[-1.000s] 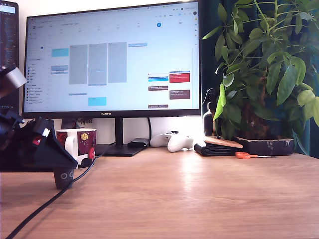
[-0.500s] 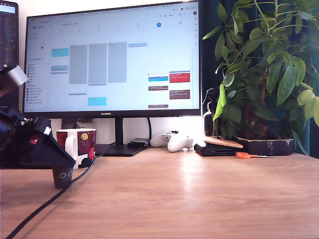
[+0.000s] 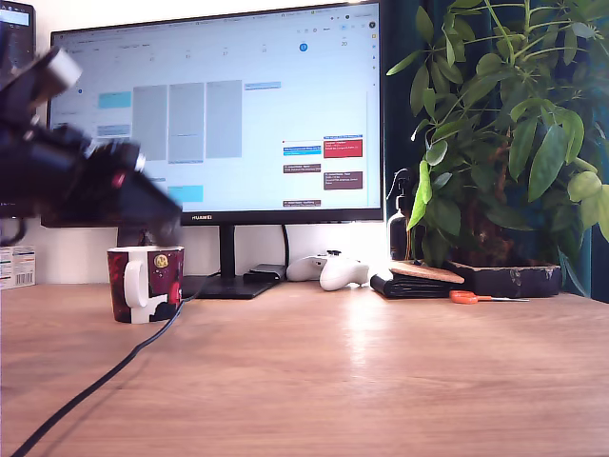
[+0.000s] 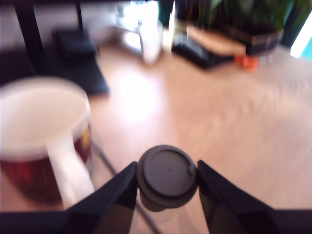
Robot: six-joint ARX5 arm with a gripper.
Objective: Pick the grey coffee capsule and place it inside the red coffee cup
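Note:
In the wrist view the grey coffee capsule [image 4: 167, 175] shows its round dark lid, and my gripper [image 4: 167, 179] is shut on it, one black finger [image 4: 117, 195] on each side. It hangs above the wooden table, beside the red coffee cup [image 4: 44, 146], whose white inside and handle show. In the exterior view the red coffee cup [image 3: 145, 284] stands at the left of the table. My gripper [image 3: 164, 224] is blurred a little higher than its rim, and the capsule is lost in that blur.
A black cable [image 3: 95, 381] runs from the cup towards the table's front. Behind stand a monitor [image 3: 214, 114], a white game controller [image 3: 328, 269], a black pouch [image 3: 419, 281], orange scissors [image 3: 466, 297] and a potted plant [image 3: 514, 143].
The arm has risen from the table at the exterior view's left, carrying the capsule up. It now hovers beside the cup, and the capsule no longer stands on the table.

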